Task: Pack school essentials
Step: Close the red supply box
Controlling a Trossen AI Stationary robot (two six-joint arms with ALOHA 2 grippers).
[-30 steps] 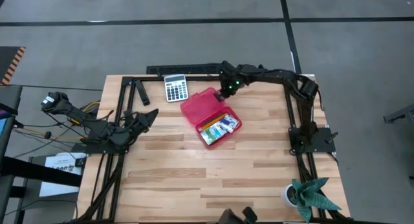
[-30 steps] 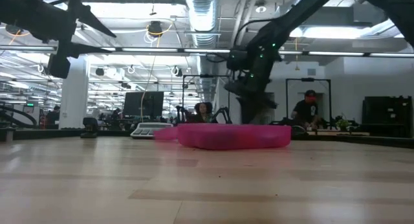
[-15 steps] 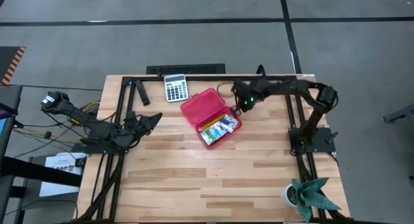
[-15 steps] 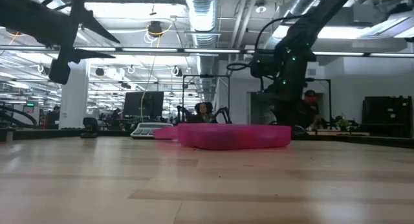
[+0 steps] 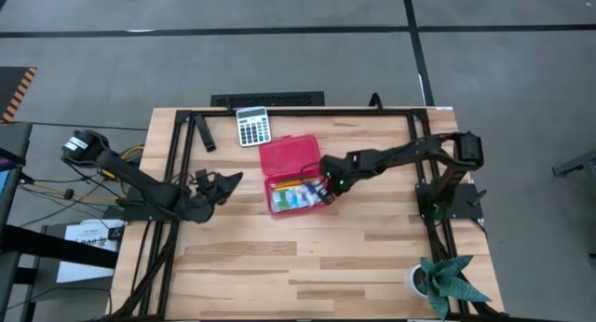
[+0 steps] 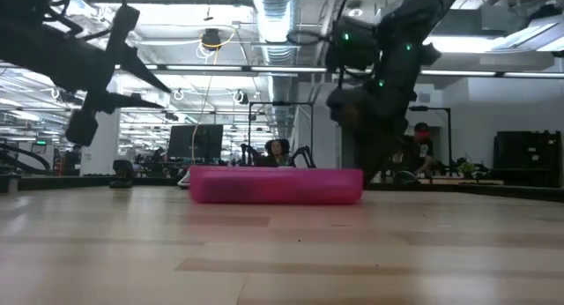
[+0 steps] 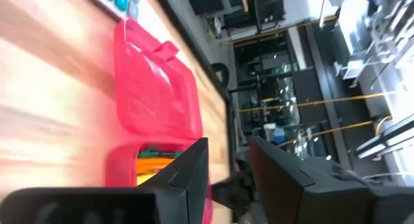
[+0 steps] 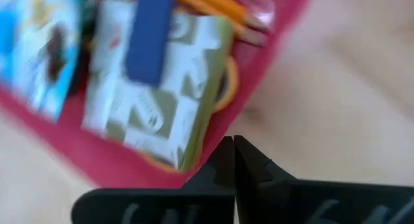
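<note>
The red hinged case (image 5: 290,158) lies open near the table's middle, lid toward the far edge, tray (image 5: 279,207) toward the near edge. In the tray lie two green-and-white packets (image 8: 158,114), a blue piece (image 8: 149,36), orange pencils (image 8: 220,10) and a yellow scissors handle (image 8: 228,81) under a packet. My right gripper (image 5: 328,186) is shut at the tray's right side. My left gripper (image 5: 231,181) is open above the table, left of the case (image 7: 155,88). In the low view the case (image 6: 275,185) sits flat on the wood. My right gripper meets the tray's outer right wall (image 8: 213,160) with its shut fingertips (image 8: 234,160). It slants down from the table's right side. The case rests flat on the table.
A grey calculator (image 5: 252,127) lies past the case near the far edge, with a black bar (image 5: 268,100) behind it. A potted plant (image 5: 443,279) stands at the near right corner. Bare wood stretches along the near half of the table (image 5: 307,257).
My right gripper swung from the far edge toward the right, then came down and toward the near edge to the tray's right side. The case turned about: its tray end swung toward the left, now straight below the lid. My left gripper moved right, toward the case.
</note>
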